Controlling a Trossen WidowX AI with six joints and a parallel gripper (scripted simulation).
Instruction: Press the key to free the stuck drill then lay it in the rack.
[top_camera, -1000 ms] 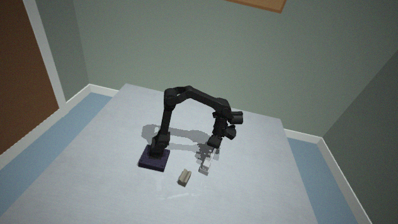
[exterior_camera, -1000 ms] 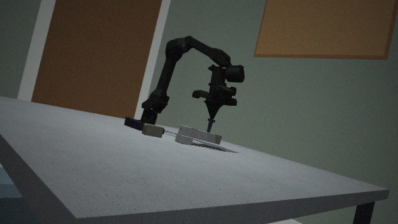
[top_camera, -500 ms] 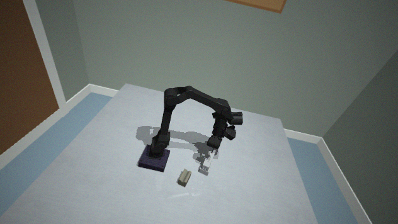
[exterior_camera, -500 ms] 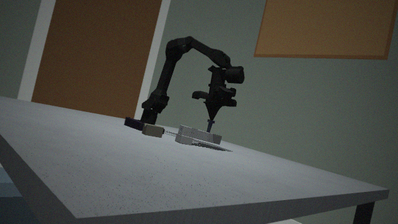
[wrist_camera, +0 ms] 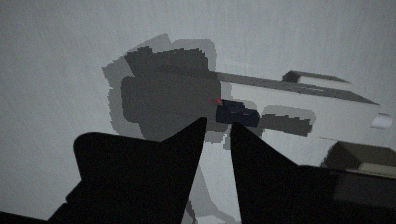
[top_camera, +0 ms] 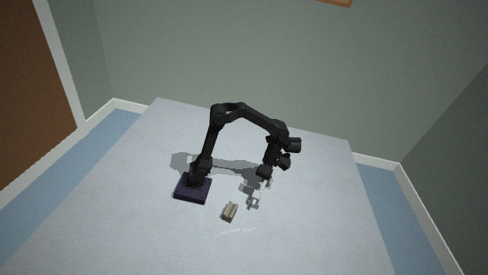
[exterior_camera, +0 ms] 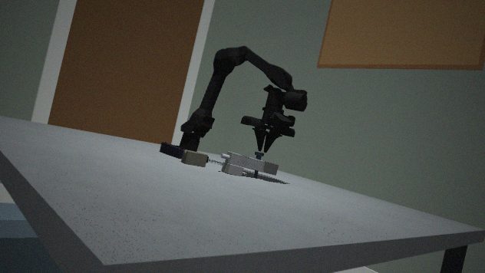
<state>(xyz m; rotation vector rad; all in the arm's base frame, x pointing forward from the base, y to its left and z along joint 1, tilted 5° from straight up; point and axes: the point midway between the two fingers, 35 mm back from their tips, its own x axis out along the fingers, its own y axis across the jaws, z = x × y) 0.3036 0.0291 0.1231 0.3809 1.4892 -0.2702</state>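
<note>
My gripper (top_camera: 266, 176) (exterior_camera: 263, 149) (wrist_camera: 218, 125) points straight down with its fingers a little apart and nothing between them. It hangs just above the small dark blue key (exterior_camera: 258, 154) (wrist_camera: 237, 114), without touching it. The key stands up from the pale block (top_camera: 251, 200) (exterior_camera: 249, 164) (wrist_camera: 330, 107) that holds the drill. The drill's white end (exterior_camera: 224, 155) (wrist_camera: 382, 121) sticks out of the block toward the rack. The tan rack (top_camera: 229, 212) (exterior_camera: 195, 158) (wrist_camera: 361, 154) stands empty a short way off that end.
The arm's dark base (top_camera: 192, 191) (exterior_camera: 170, 149) sits on the grey table (top_camera: 116, 216) (exterior_camera: 153, 215) beside the rack. The table's front edge shows close in the exterior view. Walls stand beyond the table.
</note>
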